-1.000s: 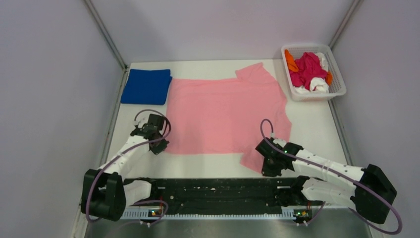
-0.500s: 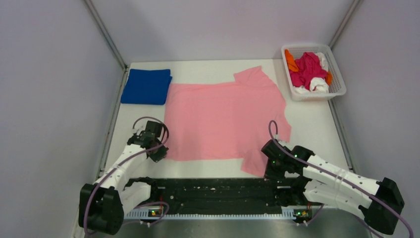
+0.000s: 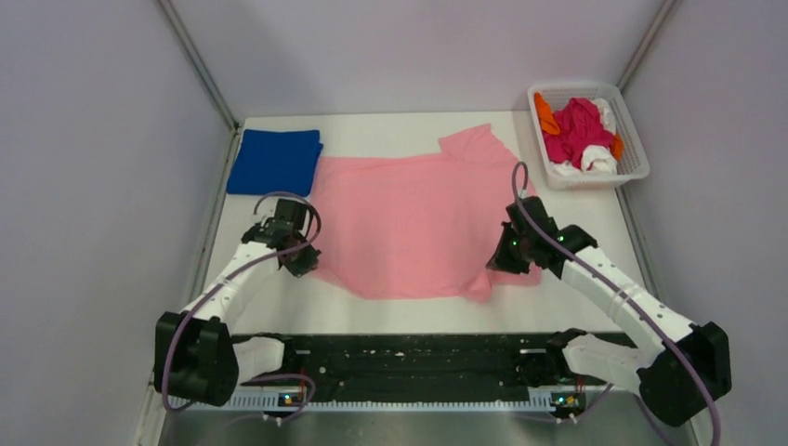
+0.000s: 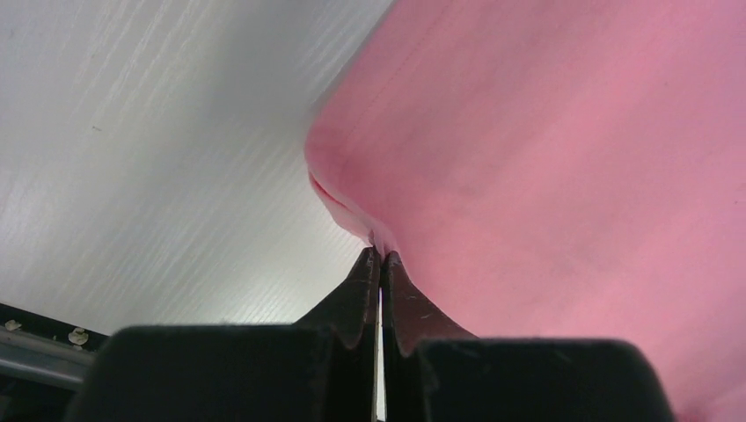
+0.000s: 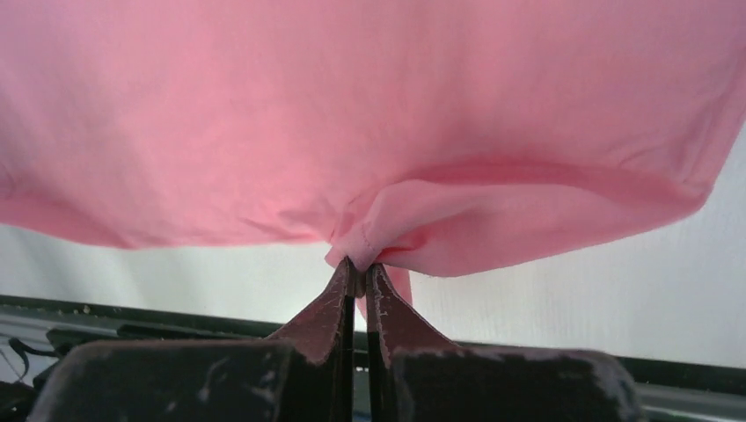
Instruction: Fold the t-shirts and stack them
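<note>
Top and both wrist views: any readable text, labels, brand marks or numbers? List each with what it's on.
None readable in any view.
pink t-shirt: plain, no print or tag showing.
blue t-shirt: plain.
basket and the shirts in it: no label visible.
base rail: any marking is too small to read.
left end effector and right end effector: bare black, no markings.

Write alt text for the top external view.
The left gripper and right gripper each pinch the near edge of a light pink t-shirt spread on a white table. A folded blue t-shirt lies far left; a basket of crumpled shirts stands far right.
</note>
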